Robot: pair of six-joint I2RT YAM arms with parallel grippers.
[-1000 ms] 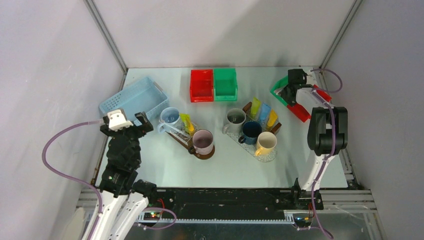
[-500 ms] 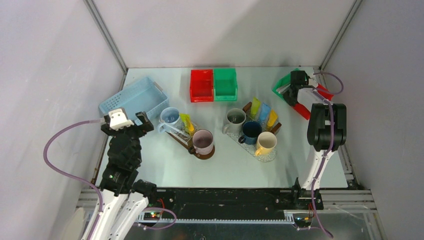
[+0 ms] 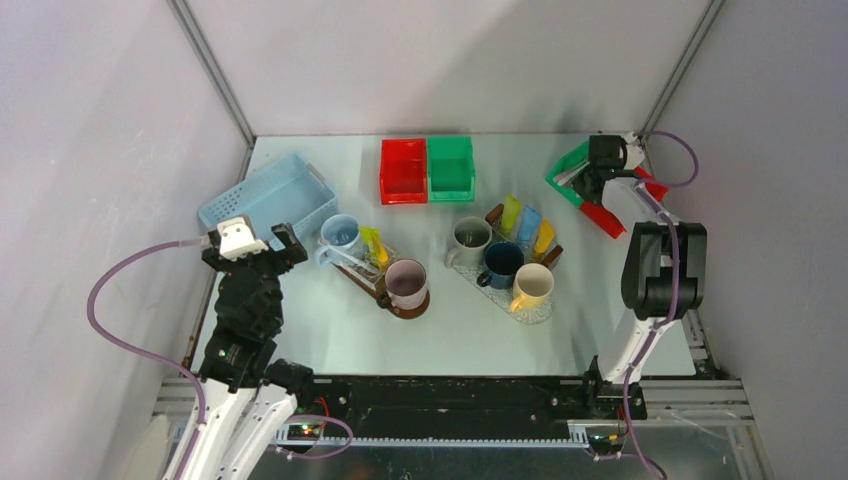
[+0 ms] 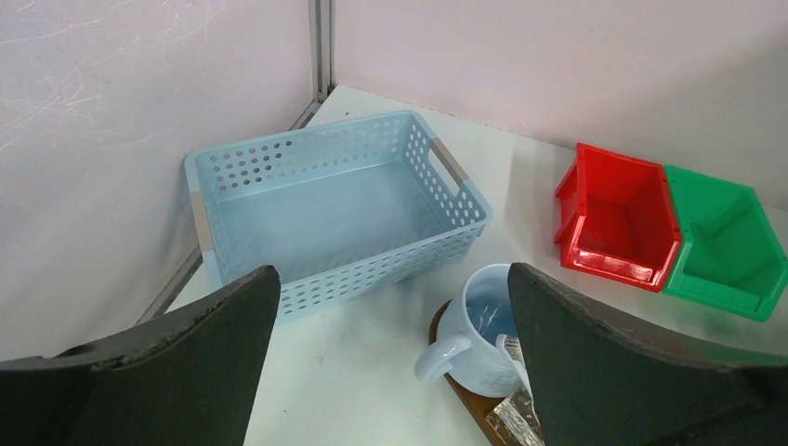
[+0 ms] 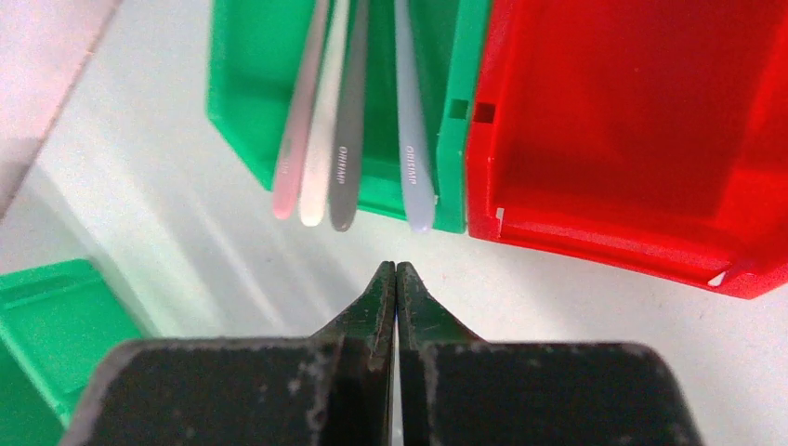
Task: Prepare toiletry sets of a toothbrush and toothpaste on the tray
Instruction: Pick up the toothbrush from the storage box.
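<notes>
Several pale toothbrushes (image 5: 344, 121) lie side by side in a green bin (image 5: 242, 102) at the back right, their handle ends past its open edge. My right gripper (image 5: 396, 265) is shut and empty, its tips just short of those ends; it also shows in the top view (image 3: 588, 180). On the left tray (image 3: 360, 278) lie a toothbrush (image 3: 345, 257) and a yellow tube (image 3: 374, 245). The right tray (image 3: 540, 312) holds lime green (image 3: 511, 212), light blue (image 3: 528, 222) and yellow (image 3: 544, 236) tubes. My left gripper (image 3: 250, 245) is open and empty near the blue mug (image 4: 483, 330).
A blue basket (image 3: 265, 195) stands at the back left. A red bin (image 3: 403, 170) and a green bin (image 3: 451, 167) stand at the back middle. A red bin (image 5: 632, 139) adjoins the toothbrush bin. Pink (image 3: 406, 282), grey (image 3: 470, 235), navy (image 3: 500, 262) and yellow (image 3: 532, 285) mugs stand on the trays.
My right arm has moved only a little. The left arm has hardly moved.
</notes>
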